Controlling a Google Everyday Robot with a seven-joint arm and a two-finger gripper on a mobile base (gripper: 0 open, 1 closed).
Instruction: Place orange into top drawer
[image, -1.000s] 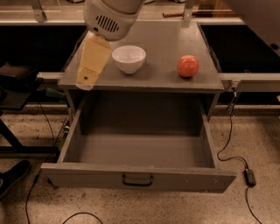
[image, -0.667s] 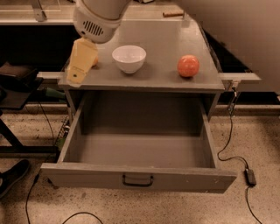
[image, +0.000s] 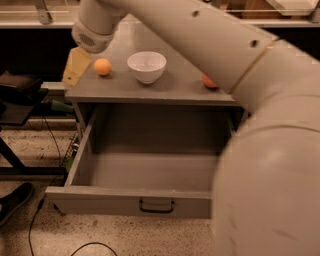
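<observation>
Far to the left of the white bowl (image: 146, 66) and lower in the view, a dark piece of furniture (image: 17, 97) stands on the speckled floor (image: 45, 150). A black cable (image: 37, 220) trails across the floor below it.

Closer to the bowl, still on its left, the gripper (image: 73, 75) hangs at the left edge of the grey table top (image: 170, 87). Its pale yellow end points down and slightly away from the bowl. It shows as a single yellow block, so how far it is open cannot be told, and nothing can be seen held in it.

The orange (image: 102, 66) rests on the table top between the gripper and the bowl, at about the bowl's height in the view. It lies just beside the yellow end, on the side facing the bowl, and not inside the gripper's grasp. The two do not touch. The orange is near the bowl but apart from it.

The bowl stands upright. Below it, the top drawer (image: 125, 200) is pulled wide open, its small dark handle (image: 157, 206) on the front panel almost straight under the bowl.

To the right of the bowl, a reddish ball (image: 209, 81) peeks out from under the robot's pale arm (image: 260, 100). The arm runs from above the bowl down across the whole right side.
</observation>
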